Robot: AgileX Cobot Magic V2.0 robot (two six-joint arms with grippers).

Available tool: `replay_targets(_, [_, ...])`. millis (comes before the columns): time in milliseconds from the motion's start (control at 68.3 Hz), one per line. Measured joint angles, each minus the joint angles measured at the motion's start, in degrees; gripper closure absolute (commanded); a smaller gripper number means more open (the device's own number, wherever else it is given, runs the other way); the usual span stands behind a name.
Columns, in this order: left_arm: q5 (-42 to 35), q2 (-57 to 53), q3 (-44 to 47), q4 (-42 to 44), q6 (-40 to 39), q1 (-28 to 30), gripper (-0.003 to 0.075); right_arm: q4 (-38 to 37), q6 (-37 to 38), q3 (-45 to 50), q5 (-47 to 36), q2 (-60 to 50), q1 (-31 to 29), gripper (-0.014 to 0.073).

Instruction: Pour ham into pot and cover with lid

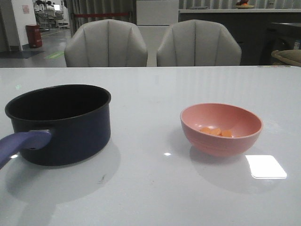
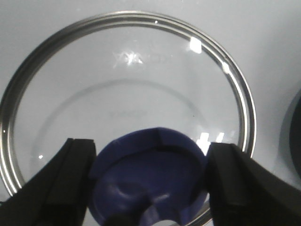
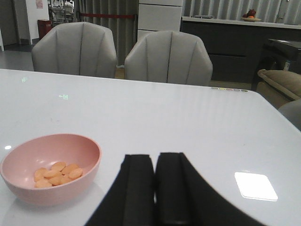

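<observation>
The ham (image 1: 216,132) is several small orange pieces in the pink bowl (image 1: 221,141) at the right of the table; both also show in the right wrist view, the ham (image 3: 56,173) inside the bowl (image 3: 28,195). The dark navy pot (image 1: 61,127) stands at the left, its blue-purple handle (image 1: 23,141) towards me. The glass lid (image 2: 131,84) with its metal rim shows only in the left wrist view. My left gripper (image 2: 150,188) has its fingers pressed against both sides of the blue knob (image 2: 150,165). My right gripper (image 3: 155,162) is shut and empty, to the right of the bowl.
Two grey chairs (image 1: 106,44) stand behind the table's far edge. The pot's dark edge (image 2: 297,141) shows beside the lid. A bright light patch (image 1: 265,166) lies on the white table to the right of the bowl. Neither arm shows in the front view.
</observation>
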Motion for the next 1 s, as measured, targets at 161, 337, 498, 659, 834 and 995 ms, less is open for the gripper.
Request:
replay_targets(161, [-2.5, 3.1, 2.0, -1.4, 0.9, 0.0, 0.0359, 0.0, 0.0, 0.0, 0.0, 0.0, 0.0, 0.0440])
replay_targets(337, [-3.8, 5.1, 2.1, -1.5, 2.0, -0.3, 0.0263, 0.0, 0.0, 0.0, 0.0, 0.0, 0.0, 0.0440])
replay_targets(498, [-4.7, 6.5, 2.1, -1.9, 2.4, -1.5, 0.0190, 0.0, 0.0, 0.0, 0.0, 0.0, 0.0, 0.0440])
replay_targets(659, [-5.2, 7.1, 2.0, -0.9, 2.5, -3.0, 0.0100, 0.0, 0.0, 0.0, 0.0, 0.0, 0.0, 0.0440])
replay_targets(834, [-4.3, 7.2, 1.1, 1.4, 2.5, -4.5, 0.0094, 0.0, 0.0, 0.0, 0.0, 0.0, 0.0, 0.0440])
replay_targets(995, [-2.9, 5.2, 0.1, 3.2, 2.5, -4.9, 0.0094, 0.0, 0.0, 0.0, 0.0, 0.0, 0.0, 0.0440])
